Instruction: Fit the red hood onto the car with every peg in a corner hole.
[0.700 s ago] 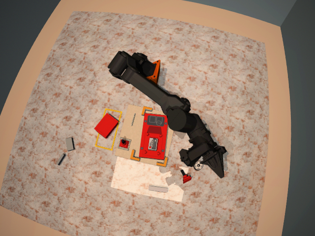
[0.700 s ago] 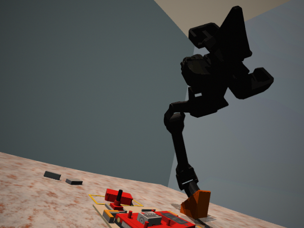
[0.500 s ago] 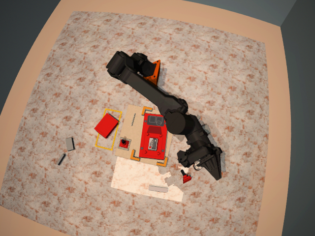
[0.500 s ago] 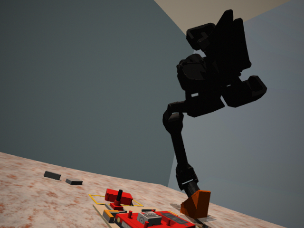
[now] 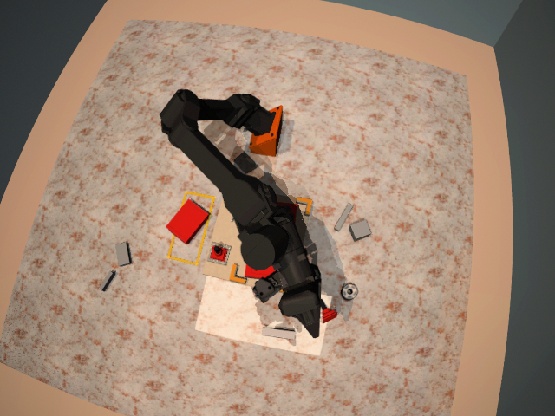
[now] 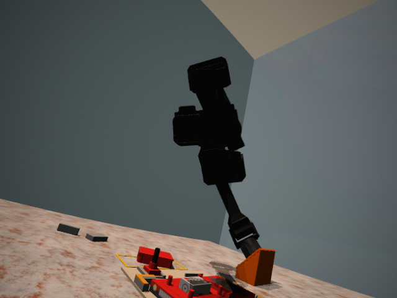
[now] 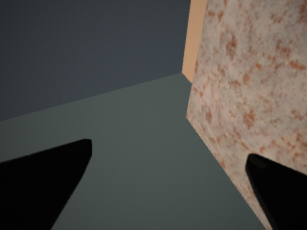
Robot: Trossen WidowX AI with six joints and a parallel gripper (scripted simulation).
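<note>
No readable text, label, brand, number or sign shows on anything in the 3 views.

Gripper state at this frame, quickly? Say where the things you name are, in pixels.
Gripper (image 7: 168,153): open, fingers spread wide, nothing between them; the red hood (image 5: 188,221) (image 6: 155,257) lies on the table.

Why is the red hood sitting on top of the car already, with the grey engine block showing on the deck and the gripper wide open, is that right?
Not quite: the red hood lies on the table beside the car, as the top view shows. The rest is right.
</note>
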